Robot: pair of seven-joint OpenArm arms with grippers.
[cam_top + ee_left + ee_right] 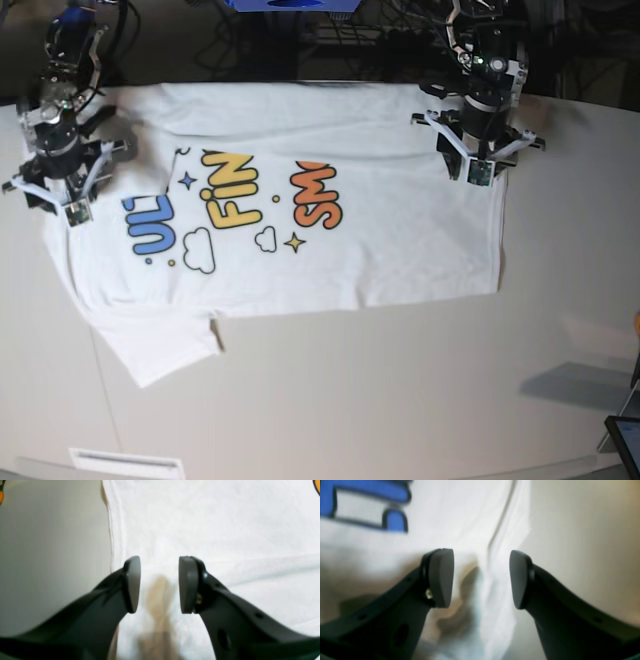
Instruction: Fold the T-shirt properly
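Lying print-up with its far side folded over part of the print, the T-shirt (300, 220) spreads across the upper half of the pale table (380, 400), one sleeve trailing toward the near left. Left gripper (159, 585) hangs over the shirt's hem side, just inside the cloth edge, jaws parted, nothing between them. Right gripper (481, 578) straddles the opposite edge near the blue lettering, jaws spread, empty. Bare tabletop runs wide below the shirt; narrow strips flank both side edges.
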